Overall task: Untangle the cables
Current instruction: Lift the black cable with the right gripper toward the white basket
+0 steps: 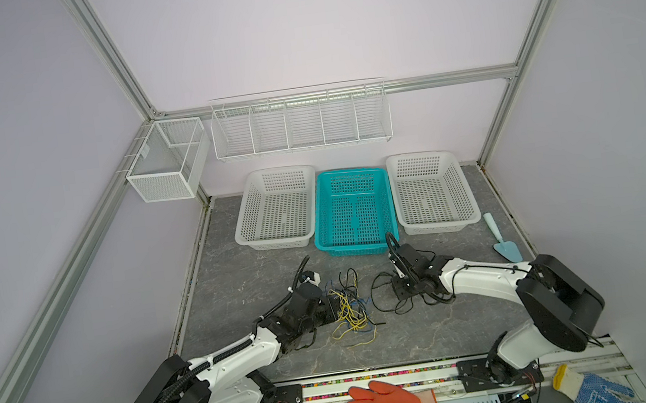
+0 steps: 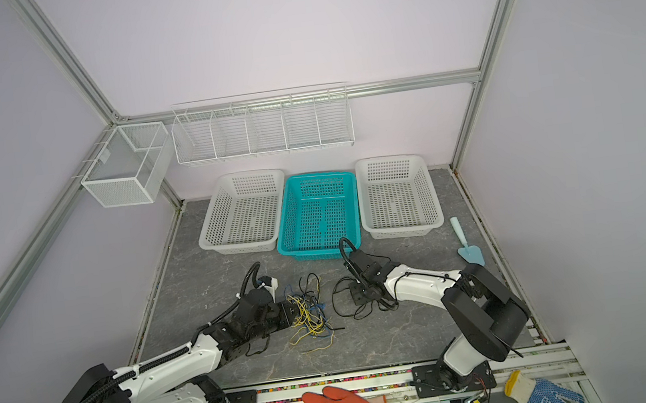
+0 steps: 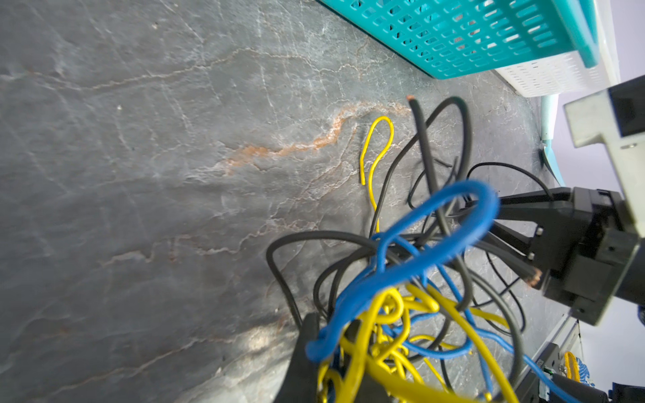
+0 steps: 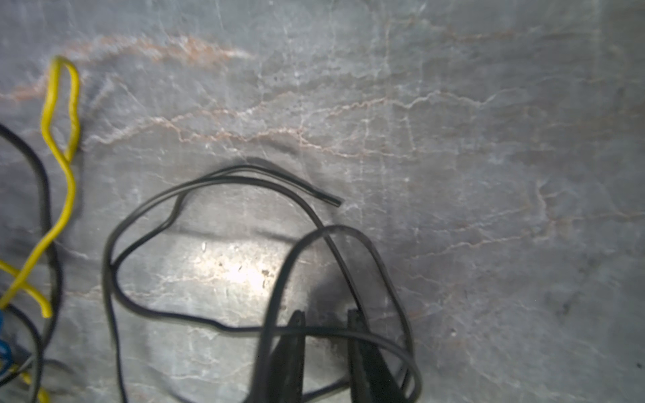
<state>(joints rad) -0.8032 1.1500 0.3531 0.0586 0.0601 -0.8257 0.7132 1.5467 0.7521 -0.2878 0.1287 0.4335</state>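
Now, L jaws: pinched shut on tangle (image 1: 349,308).
R jaws: slightly spread astride black cable (image 4: 216,326), unpinched.
Risk: pulling may tighten knots.

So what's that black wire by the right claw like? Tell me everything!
The black cable is very thin and limp, with a dull, rubbery-looking coat. It lies in loose, overlapping loops on the grey stone-look table, beside the yellow and blue tangle. One cut end sticks out from the loops. A strand runs across the fingertips of the right gripper, which stand apart; whether it touches them I cannot tell.
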